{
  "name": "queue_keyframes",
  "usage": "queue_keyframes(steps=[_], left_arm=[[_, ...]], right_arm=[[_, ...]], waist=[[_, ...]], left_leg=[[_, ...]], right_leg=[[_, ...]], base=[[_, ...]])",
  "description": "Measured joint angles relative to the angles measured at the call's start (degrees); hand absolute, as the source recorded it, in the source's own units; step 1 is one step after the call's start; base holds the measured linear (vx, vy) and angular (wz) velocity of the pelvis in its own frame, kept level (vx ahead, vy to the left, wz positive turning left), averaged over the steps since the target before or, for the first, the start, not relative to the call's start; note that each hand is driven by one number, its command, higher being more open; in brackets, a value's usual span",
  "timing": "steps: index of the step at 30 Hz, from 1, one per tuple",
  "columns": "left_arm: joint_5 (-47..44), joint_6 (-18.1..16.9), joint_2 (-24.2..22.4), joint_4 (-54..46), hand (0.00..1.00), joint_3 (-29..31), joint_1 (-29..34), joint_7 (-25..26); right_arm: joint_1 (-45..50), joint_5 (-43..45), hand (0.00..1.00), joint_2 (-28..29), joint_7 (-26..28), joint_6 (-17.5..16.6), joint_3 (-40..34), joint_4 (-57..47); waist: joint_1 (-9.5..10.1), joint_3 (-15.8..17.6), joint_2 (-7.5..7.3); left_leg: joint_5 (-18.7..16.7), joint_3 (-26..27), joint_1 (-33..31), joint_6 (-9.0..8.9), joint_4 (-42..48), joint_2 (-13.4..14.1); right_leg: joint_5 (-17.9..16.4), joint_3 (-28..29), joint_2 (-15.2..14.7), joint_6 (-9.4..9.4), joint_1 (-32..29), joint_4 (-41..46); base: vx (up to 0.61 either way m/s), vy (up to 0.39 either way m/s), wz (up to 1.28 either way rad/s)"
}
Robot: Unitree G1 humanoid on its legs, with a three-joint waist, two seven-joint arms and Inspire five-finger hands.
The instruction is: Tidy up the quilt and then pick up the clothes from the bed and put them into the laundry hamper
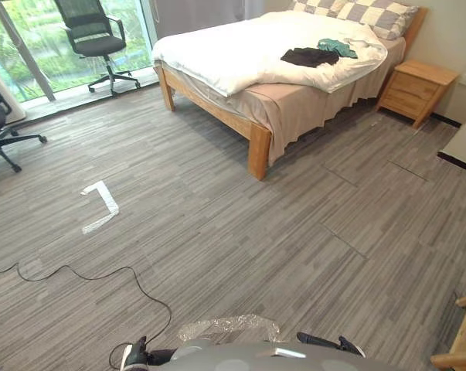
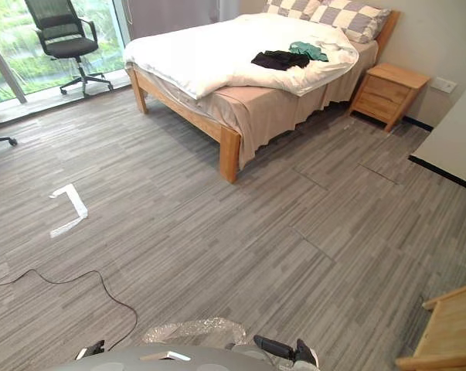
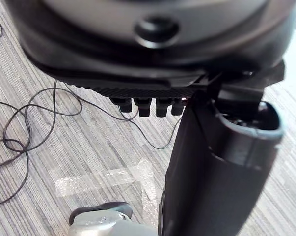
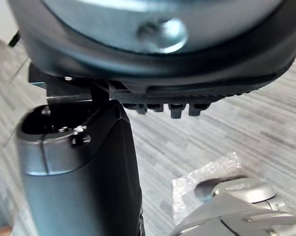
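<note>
Left robot hand [image 3: 221,162] and right robot hand [image 4: 79,162] hang loose-fingered, empty (bed [image 1: 259,151] well off); quilt [image 1: 240,50] looks soft, bulky, best pinched at its edge.

White quilt [image 1: 248,54] lies rumpled on the wooden bed [image 1: 258,148]. A black garment [image 1: 308,56] and a teal garment [image 1: 337,47] touch on top, near the bed's middle, short of the checked pillows [image 1: 360,12]. Nightstand [image 1: 416,90] just beside the bed. Office chair [image 1: 95,39] and white tape mark [image 1: 101,205] on the floor [image 1: 256,247].
</note>
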Motion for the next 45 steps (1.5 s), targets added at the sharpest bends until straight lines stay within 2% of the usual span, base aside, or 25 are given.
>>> queue_keyframes(steps=[3, 8, 16, 20, 23, 24, 25, 26, 27, 28, 29, 30, 31, 33, 35, 36, 37, 38, 39, 40, 41, 42, 43, 44, 45], left_arm=[[0.0, -0.1, -0.2, 2.6, 1.0, 0.7, -0.7, 0.0], [0.0, -1.0, -0.5, 3.7, 1.0, 0.6, -1.3, -1.5], [0.2, -0.9, 0.0, 3.8, 1.0, 0.2, -1.9, -1.5], [0.0, -0.9, -0.3, 3.8, 1.0, 1.1, -1.8, -1.5], [-0.5, -1.0, -1.0, 3.7, 1.0, 6.8, -1.6, -1.5], [-1.2, -1.1, -1.7, 3.7, 1.0, 11.1, -1.3, -1.7], [-2.3, -1.3, -1.8, 3.5, 1.0, 13.1, -1.6, -1.7], [-3.0, -1.3, -1.9, 2.8, 1.0, 16.2, -2.7, -1.8], [-4.5, -1.5, -2.4, 2.1, 1.0, 17.6, -3.0, -1.8], [-5.0, -1.7, -3.0, 2.0, 1.0, 18.5, -3.1, -1.8], [-6.5, -2.2, -4.1, 2.1, 1.0, 18.9, -3.5, -1.7], [-7.1, -2.2, -5.1, 2.1, 1.0, 17.9, -3.5, -1.7], [-7.4, -2.2, -5.3, 2.1, 1.0, 17.5, -3.5, -1.8], [-7.6, -2.1, -5.1, 2.6, 1.0, 15.0, -3.4, -2.6], [-7.5, -2.2, -5.1, 2.6, 1.0, 13.1, -3.4, -2.5], [-7.5, -2.2, -5.4, 2.7, 1.0, 13.1, -3.4, -2.5], [-7.5, -2.2, -4.7, 3.1, 1.0, 13.2, -3.1, -2.6], [-7.5, -2.2, -4.3, 3.1, 1.0, 13.2, -3.0, -2.7], [-7.4, -2.3, -3.4, 3.1, 1.0, 13.2, -2.7, -2.7], [-7.0, -2.2, -2.8, 3.5, 1.0, 13.1, -3.2, -2.5], [-7.0, -2.1, -2.4, 3.7, 1.0, 13.1, -3.5, -2.4], [-6.6, -1.8, -1.8, 3.9, 1.0, 12.7, -3.5, -2.4], [-6.5, -1.2, -1.5, 4.1, 1.0, 11.5, -3.5, -2.4], [-6.5, -0.7, -1.0, 4.2, 1.0, 9.6, -3.7, -2.3], [-6.5, -0.6, -0.8, 4.3, 1.0, 9.0, -3.6, -2.2]], right_arm=[[0.0, 0.1, 1.0, 1.0, -0.1, -0.1, -3.8, 1.3], [0.0, 0.0, 1.0, 1.2, -0.2, -0.2, -4.6, 2.2], [-0.4, 0.1, 1.0, 1.8, -0.1, -0.2, -5.9, 2.1], [-0.5, 0.1, 1.0, 1.8, 0.1, -0.2, -6.7, 2.1], [-0.4, 0.1, 1.0, 2.0, 0.2, -0.1, -8.0, 2.1], [0.0, 0.1, 1.0, 1.9, 0.2, -0.1, -8.7, 1.6], [-0.1, 0.1, 1.0, 2.1, 0.2, -0.2, -8.9, 1.5], [0.0, 0.1, 1.0, 2.5, 0.1, 0.0, -9.1, 1.6], [1.0, 0.1, 1.0, 2.5, 0.1, 0.1, -9.1, 1.6], [0.6, 0.1, 1.0, 2.5, 0.0, 0.1, -9.1, 1.5], [0.4, 0.1, 1.0, 2.2, 0.0, 0.1, -9.8, 1.5], [-0.2, 0.1, 1.0, 1.8, 0.1, 0.1, -10.7, 1.7], [-0.6, 0.1, 1.0, 1.6, 0.1, 0.1, -11.0, 1.9], [-1.4, 0.1, 1.0, 1.3, 0.1, 0.1, -11.3, 2.3], [-1.9, 0.1, 1.0, 1.2, 0.1, 0.1, -12.7, 2.2], [-1.7, 0.1, 1.0, 1.1, 0.1, 0.0, -13.6, 2.1], [-1.0, 0.1, 1.0, 1.8, -0.1, 0.1, -13.8, 2.3], [-1.0, 0.0, 1.0, 2.3, -0.1, 0.1, -14.2, 2.3], [-1.1, 0.1, 1.0, 3.1, 0.1, 0.0, -15.6, 2.3], [-1.1, 0.1, 1.0, 3.8, 0.3, -0.1, -15.9, 2.3], [-1.1, 0.1, 1.0, 4.1, 0.2, -0.2, -16.2, 2.3], [-1.2, 0.1, 1.0, 4.6, 0.2, -0.2, -16.9, 2.1], [-1.0, 0.2, 1.0, 4.8, 0.2, -0.1, -17.1, 2.2], [-0.7, 0.7, 1.0, 4.8, 0.2, -0.1, -16.9, 2.0], [-0.7, 0.8, 1.0, 4.8, 0.1, -0.1, -16.9, 1.9]], waist=[[-0.07, 1.0, -0.49], [-0.13, 1.6, -0.54], [-0.17, 2.7, -1.08], [-0.14, 2.8, -0.82], [-0.04, 3.7, -0.01], [0.01, 4.0, 0.73], [-0.16, 4.3, 0.68], [-0.19, 4.7, 0.14], [0.14, 5.3, 0.0], [0.33, 5.8, -0.5], [0.4, 6.0, -0.07], [0.34, 6.6, 0.73], [0.37, 6.8, 1.01], [0.32, 7.1, 1.34], [0.45, 7.5, 2.21], [0.68, 7.6, 2.96], [1.57, 7.3, 1.91], [1.9, 6.8, 1.35], [1.98, 6.0, -0.58], [1.91, 5.6, -1.56], [1.42, 5.6, -1.98], [1.29, 5.8, -2.66], [1.11, 5.8, -2.78], [0.44, 6.0, -2.49], [-0.07, 6.1, -2.2]], left_leg=[[2.2, 0.8, 3.8, 0.21, -5.4, -1.2], [5.0, 0.1, 8.9, 0.95, -12.2, -2.1], [4.7, 0.5, 8.8, 0.46, -12.5, -2.3], [2.9, 3.7, 8.6, -0.6, -11.9, -1.4], [-5.2, 8.3, 5.0, -2.93, 0.5, 2.2], [-8.9, 10.7, 2.7, -5.74, 9.7, 5.5], [-9.5, 11.5, 0.9, -6.44, 14.7, 6.8], [-7.7, 12.1, -4.4, -5.54, 26.8, 9.4], [-3.4, 12.0, -8.5, -5.2, 36.1, 11.4], [-2.4, 12.1, -10.6, -5.03, 40.0, 12.2], [-4.6, 11.3, -12.5, -5.59, 41.8, 11.8], [-6.7, 10.5, -13.5, -5.38, 38.5, 10.6], [-7.1, 10.1, -13.9, -5.4, 35.7, 9.7], [-5.8, 7.6, -15.2, -5.59, 22.4, 6.6], [0.9, 3.9, -15.5, -6.36, 2.6, 4.8], [3.0, 0.5, -16.6, -6.26, -1.8, 5.1], [7.6, -0.3, -17.3, -4.51, 1.9, 4.1], [8.1, 0.0, -17.3, -3.89, 3.0, 3.4], [8.0, 1.0, -17.6, -3.46, 4.7, 2.3], [6.1, 2.1, -16.7, -1.77, 5.2, 1.7], [5.3, 2.6, -15.4, -1.41, 5.0, 1.3], [3.5, 3.7, -11.8, -0.93, 4.1, 0.7], [1.9, 4.0, -8.8, -0.78, 3.6, 0.5], [-0.1, 4.3, -4.7, -0.68, 2.9, 0.6], [-0.7, 4.3, -2.9, -0.68, 2.7, 0.8]], right_leg=[[3.3, -1.9, -1.4, 0.57, 2.4, -3.0], [3.3, -3.5, -1.8, 0.49, 5.6, -5.3], [2.8, -3.8, -2.1, 0.73, 5.5, -5.6], [2.1, -0.9, -1.1, 0.25, 4.0, -4.7], [-0.2, 1.2, 0.7, -2.15, 2.9, -0.8], [-1.7, 1.5, 2.0, -3.0, 2.7, 1.4], [-2.6, 1.9, 2.4, -3.23, 2.6, 2.1], [-3.8, 2.1, 2.5, -4.05, 1.9, 3.5], [-4.8, 3.0, 2.4, -4.65, 2.2, 4.5], [-5.1, 3.7, 2.4, -5.06, 2.5, 4.7], [-5.5, 5.1, 2.3, -5.7, 3.8, 4.6], [-5.8, 6.4, 1.8, -5.86, 4.3, 4.4], [-6.0, 7.3, 1.5, -5.91, 4.4, 4.4], [-6.7, 9.4, 0.4, -5.47, 4.3, 4.0], [-8.5, 12.1, 0.2, -4.96, 4.5, 3.3], [-10.8, 14.0, 0.7, -4.2, 5.4, 3.5], [-14.0, 16.3, -0.5, -4.14, 5.9, 5.0], [-15.2, 17.0, -1.4, -4.25, 5.7, 5.9], [-16.0, 17.8, -2.2, -3.51, 4.6, 10.2], [-15.8, 17.9, -2.2, -2.29, 0.9, 18.8], [-15.1, 17.9, -2.3, 0.07, -0.7, 23.3], [-12.8, 17.8, -2.4, 9.06, -3.2, 32.2], [-9.7, 17.2, -2.4, 13.99, -4.7, 38.7], [-7.8, 13.6, -3.6, 13.69, -7.1, 47.8], [-7.8, 10.3, -4.7, 13.26, -8.6, 51.8]], base=[[0.08, 0.071, -0.09], [0.14, 0.064, 0.1], [0.01, -0.003, 0.0], [-0.05, -0.04, -0.4], [0.02, -0.096, -0.79], [0.06, -0.113, -0.58], [0.05, -0.141, -0.44], [0.04, -0.134, -0.21], [0.06, -0.141, -0.24], [0.14, -0.101, -0.4], [0.19, -0.023, -0.46], [0.2, 0.014, -0.53], [0.21, 0.057, -0.63], [0.2, 0.072, -0.6], [0.39, 0.21, -0.75], [0.66, 0.389, -0.98], [0.67, 0.379, -0.93], [0.43, 0.232, -0.85], [0.57, 0.205, -0.68], [0.56, 0.187, -0.52], [0.64, 0.199, -0.41], [0.37, 0.134, -0.29], [0.54, 0.178, -0.32], [0.44, 0.129, -0.15], [0.54, 0.11, -0.09]])
